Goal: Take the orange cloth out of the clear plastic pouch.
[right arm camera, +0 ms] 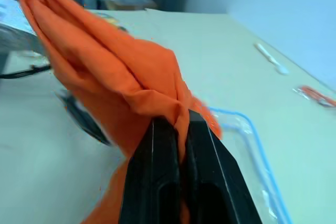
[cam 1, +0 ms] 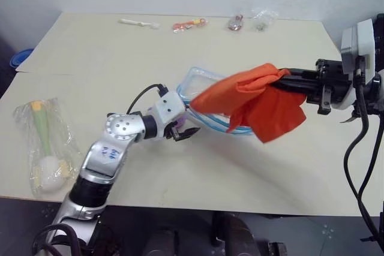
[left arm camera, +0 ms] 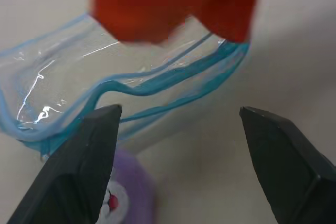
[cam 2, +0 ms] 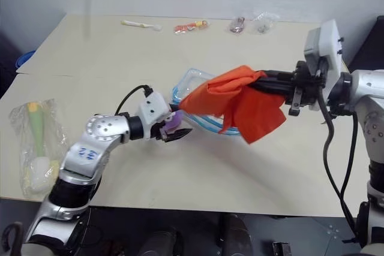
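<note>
My right gripper [cam 1: 283,78] is shut on the orange cloth [cam 1: 258,103] and holds it up in the air at mid table; in the right wrist view the cloth [right arm camera: 105,72] bunches out from between the closed fingers [right arm camera: 157,182]. The clear plastic pouch [cam 1: 201,82], trimmed in light blue, lies on the table below and behind the hanging cloth, and looks empty [left arm camera: 63,72]. My left gripper [cam 1: 183,131] stands open just in front of the pouch's mouth, with nothing between its fingers [left arm camera: 89,161].
A small purple plush bunny [left arm camera: 126,192] lies under my left gripper. A clear bag with a green-and-white item [cam 1: 45,145] sits near the table's left front. Small packets [cam 1: 189,25] and a white stick [cam 1: 139,23] line the far edge.
</note>
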Available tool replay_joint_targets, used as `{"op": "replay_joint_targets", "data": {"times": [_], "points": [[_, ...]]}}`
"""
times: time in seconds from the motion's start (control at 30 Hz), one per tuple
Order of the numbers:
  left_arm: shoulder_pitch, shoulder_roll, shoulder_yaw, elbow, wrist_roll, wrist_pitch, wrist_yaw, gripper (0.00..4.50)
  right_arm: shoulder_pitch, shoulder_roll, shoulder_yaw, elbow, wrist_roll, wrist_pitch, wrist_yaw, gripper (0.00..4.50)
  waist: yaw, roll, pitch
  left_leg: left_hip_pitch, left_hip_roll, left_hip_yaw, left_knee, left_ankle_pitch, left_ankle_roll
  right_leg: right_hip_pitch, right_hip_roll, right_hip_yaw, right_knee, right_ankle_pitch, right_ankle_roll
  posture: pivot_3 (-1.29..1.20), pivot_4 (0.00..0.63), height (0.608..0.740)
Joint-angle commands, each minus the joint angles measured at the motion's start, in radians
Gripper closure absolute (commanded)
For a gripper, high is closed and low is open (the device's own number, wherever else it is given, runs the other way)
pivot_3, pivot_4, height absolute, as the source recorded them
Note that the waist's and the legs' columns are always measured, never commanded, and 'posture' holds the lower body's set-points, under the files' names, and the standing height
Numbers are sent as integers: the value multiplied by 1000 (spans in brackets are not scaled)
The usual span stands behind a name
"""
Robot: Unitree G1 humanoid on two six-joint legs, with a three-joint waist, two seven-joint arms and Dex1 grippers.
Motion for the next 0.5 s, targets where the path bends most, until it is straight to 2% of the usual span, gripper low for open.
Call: {"op": "replay_joint_targets", "data": {"times": [0.03, 0.1, 0.17, 0.3, 0.43, 0.5], "points": [[16, 72, 58, -77, -41, 31, -16, 671, -40, -3, -56, -4, 62, 18, 23, 4500, 0, 0, 0, 0, 0, 0, 0, 0, 0, 0, 0, 0, 0, 0, 0, 0, 150, 740], [25, 101, 62, -72, -50, 27, -15, 671, -69, -3, -67, 1, 100, 47, 23, 4500, 0, 0, 0, 0, 0, 0, 0, 0, 0, 0, 0, 0, 0, 0, 0, 0, 150, 740], [11, 99, 92, -81, -113, 58, -26, 671, -101, -13, -60, 47, 57, 15, 11, 4500, 0, 0, 0, 0, 0, 0, 0, 0, 0, 0, 0, 0, 0, 0, 0, 0, 150, 740], [-47, 98, 186, -108, -322, 200, -80, 671, -99, -73, -15, 199, -157, -197, 41, 4500, 6, 0, 0, -1, -1, -2, 0, 0, 0, 0, 0, 0, -1, 0, 0, 0, 150, 740], [-114, 148, 274, -93, -546, 351, -156, 671, -63, -126, 0, 369, -340, -459, 59, 4500, -1, 0, 0, -2, -1, -2, 0, 0, 0, 0, 0, 0, -2, 0, 0, 0, 150, 740], [-138, 169, 296, -81, -606, 365, -170, 671, -31, -147, -11, 452, -417, -604, 46, 4500, -2, 0, 0, -1, -1, -1, -2, 0, 0, 0, 0, -1, -2, 0, 0, 0, 150, 740]]}}
